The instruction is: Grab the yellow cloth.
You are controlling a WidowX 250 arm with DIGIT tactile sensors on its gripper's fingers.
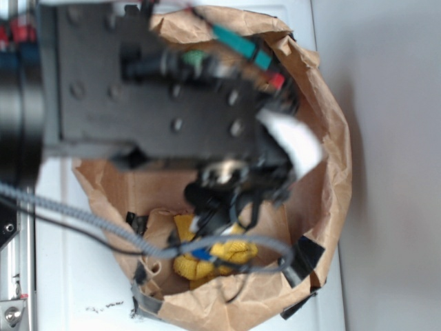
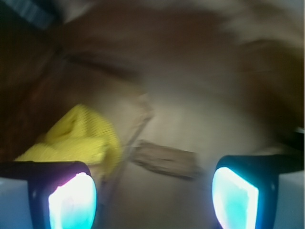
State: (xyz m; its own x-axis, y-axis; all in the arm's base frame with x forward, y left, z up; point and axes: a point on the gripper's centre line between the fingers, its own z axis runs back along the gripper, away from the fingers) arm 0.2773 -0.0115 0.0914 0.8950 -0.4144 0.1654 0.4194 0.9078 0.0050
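The yellow cloth [image 2: 78, 136] lies bunched on the floor of a brown paper bag, at the left of the wrist view, just beyond my left fingertip. In the exterior view the yellow cloth [image 1: 227, 254] shows low in the bag, partly hidden by cables and the arm. My gripper [image 2: 153, 198] is open, its two glowing pads [image 2: 72, 202] wide apart, with nothing held between them. In the exterior view the gripper [image 1: 220, 203] hangs inside the bag above the cloth; its fingers are hard to make out there.
A brown bark-like wood piece [image 2: 164, 160] lies on the bag floor ahead, between the fingers. The crumpled paper bag wall [image 1: 334, 138] rings the workspace. Grey and black cables [image 1: 89, 221] cross in front of the bag.
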